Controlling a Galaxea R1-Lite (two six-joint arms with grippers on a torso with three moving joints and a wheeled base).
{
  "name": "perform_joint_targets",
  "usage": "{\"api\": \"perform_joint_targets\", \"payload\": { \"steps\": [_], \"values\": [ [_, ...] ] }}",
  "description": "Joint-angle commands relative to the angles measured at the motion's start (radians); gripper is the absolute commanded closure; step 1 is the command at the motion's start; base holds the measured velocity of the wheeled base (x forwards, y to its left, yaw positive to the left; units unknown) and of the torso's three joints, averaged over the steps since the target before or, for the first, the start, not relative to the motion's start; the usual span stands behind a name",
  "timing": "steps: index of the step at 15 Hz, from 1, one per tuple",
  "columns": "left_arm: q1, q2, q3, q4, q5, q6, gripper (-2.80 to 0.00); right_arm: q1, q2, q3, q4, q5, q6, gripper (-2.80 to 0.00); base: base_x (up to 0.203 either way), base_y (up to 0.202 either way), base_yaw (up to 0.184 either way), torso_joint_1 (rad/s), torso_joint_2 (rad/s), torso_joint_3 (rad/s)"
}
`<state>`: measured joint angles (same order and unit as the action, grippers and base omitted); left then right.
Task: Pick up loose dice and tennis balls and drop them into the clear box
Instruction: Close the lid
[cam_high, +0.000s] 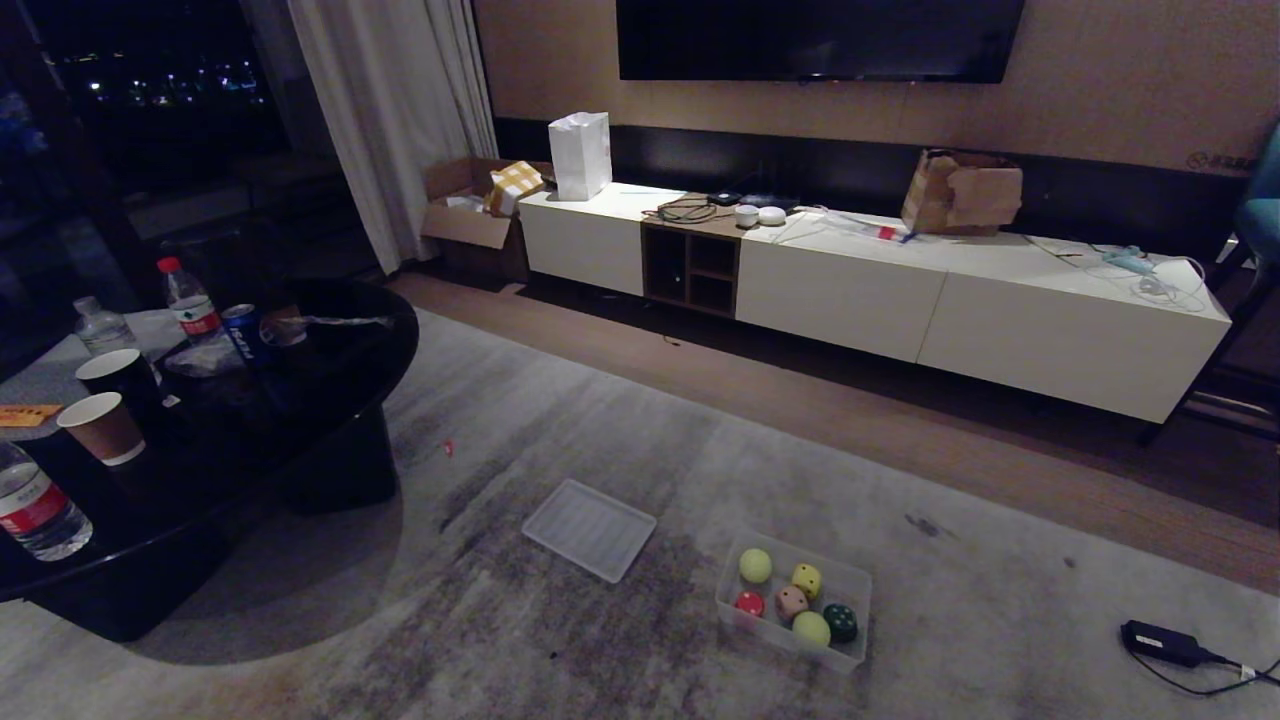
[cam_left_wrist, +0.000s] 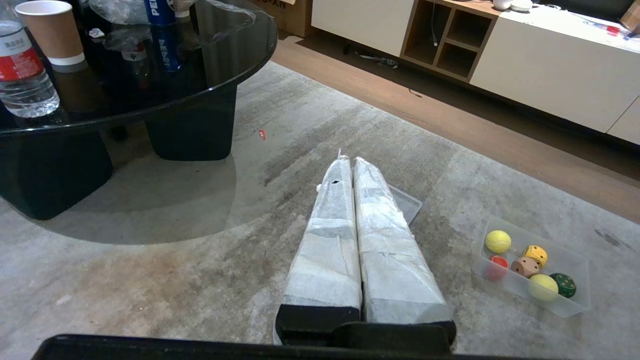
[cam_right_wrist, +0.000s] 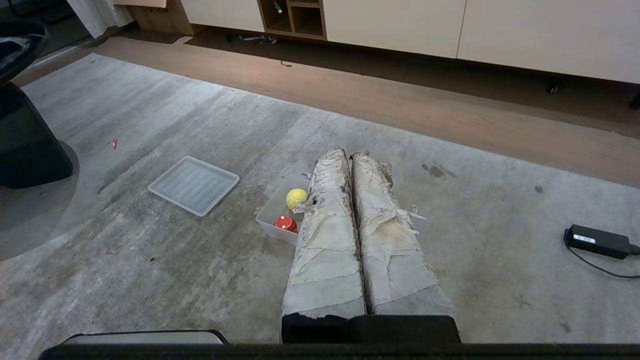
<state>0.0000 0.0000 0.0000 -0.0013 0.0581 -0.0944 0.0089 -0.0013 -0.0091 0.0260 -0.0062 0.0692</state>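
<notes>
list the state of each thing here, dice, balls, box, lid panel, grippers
clear box: upright on the rug, uncovered
dice: all four inside the box
tennis balls: both inside the box
ribbed panel: flat on the rug, apart from the box
left gripper: shut, empty
right gripper: shut, empty

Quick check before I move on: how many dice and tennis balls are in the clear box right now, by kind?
In the clear box:
Tennis balls: 2
Dice: 4, namely red, tan, yellow, dark green
Total: 6
</notes>
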Motion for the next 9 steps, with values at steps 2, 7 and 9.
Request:
{"api": "perform_joint_targets", "payload": {
  "steps": [2, 7, 9],
  "values": [
    [0.000, 0.002, 0.002, 0.000, 0.000, 0.004, 0.00, 0.000, 0.001, 0.000, 0.000, 0.000, 0.000, 0.00, 0.000, 0.000, 0.000, 0.000, 0.00, 0.000],
    [0.000, 0.002, 0.002, 0.000, 0.000, 0.004, 0.00, 0.000, 0.001, 0.000, 0.000, 0.000, 0.000, 0.00, 0.000, 0.000, 0.000, 0.000, 0.00, 0.000],
    [0.000, 0.002, 0.002, 0.000, 0.000, 0.004, 0.00, 0.000, 0.001, 0.000, 0.000, 0.000, 0.000, 0.00, 0.003, -0.004, 0.095, 0.002, 0.00, 0.001]
  ]
}}
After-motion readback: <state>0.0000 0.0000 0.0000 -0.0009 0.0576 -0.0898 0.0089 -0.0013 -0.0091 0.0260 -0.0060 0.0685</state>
